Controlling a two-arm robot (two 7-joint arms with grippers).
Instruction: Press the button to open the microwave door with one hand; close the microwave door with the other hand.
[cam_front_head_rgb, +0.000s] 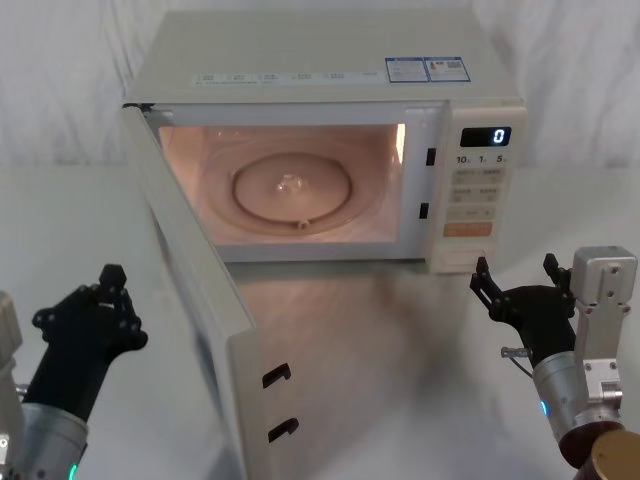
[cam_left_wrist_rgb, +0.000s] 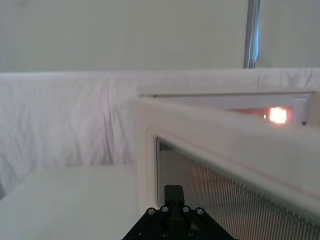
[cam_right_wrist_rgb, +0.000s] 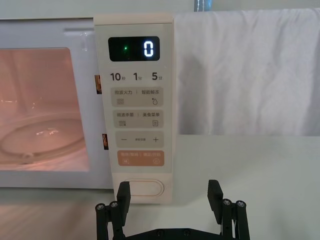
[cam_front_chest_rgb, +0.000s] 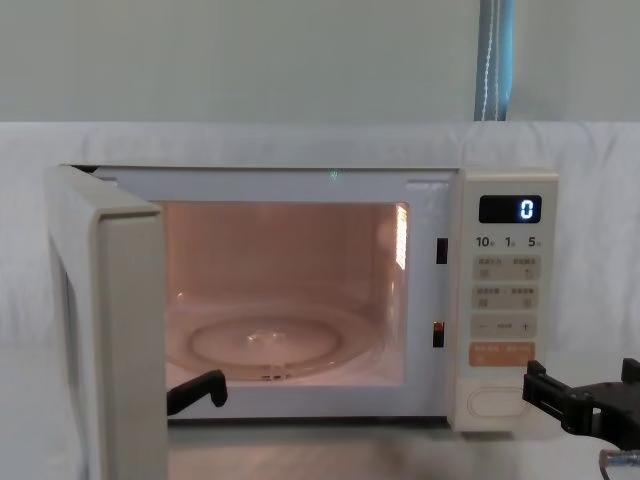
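Observation:
The cream microwave door (cam_front_head_rgb: 190, 290) stands wide open, swung out to the front left, and the cavity is lit. In the left wrist view the door (cam_left_wrist_rgb: 225, 150) is close ahead, its outer face and meshed window showing. My left gripper (cam_front_head_rgb: 112, 275) is shut and sits low at the left, just outside the door. The wide cream button (cam_right_wrist_rgb: 145, 189) is at the bottom of the control panel. My right gripper (cam_right_wrist_rgb: 169, 192) is open, a short way in front of the panel and slightly right of the button, touching nothing. From the chest, the button (cam_front_chest_rgb: 492, 402) is left of the right gripper (cam_front_chest_rgb: 585, 382).
The microwave's glass turntable (cam_front_head_rgb: 290, 190) lies in the lit cavity. The display (cam_right_wrist_rgb: 134, 49) reads 0, and the orange key (cam_right_wrist_rgb: 141, 158) sits above the button. White cloth (cam_left_wrist_rgb: 60, 120) hangs at the back. There is free table (cam_front_head_rgb: 400, 380) between the two arms.

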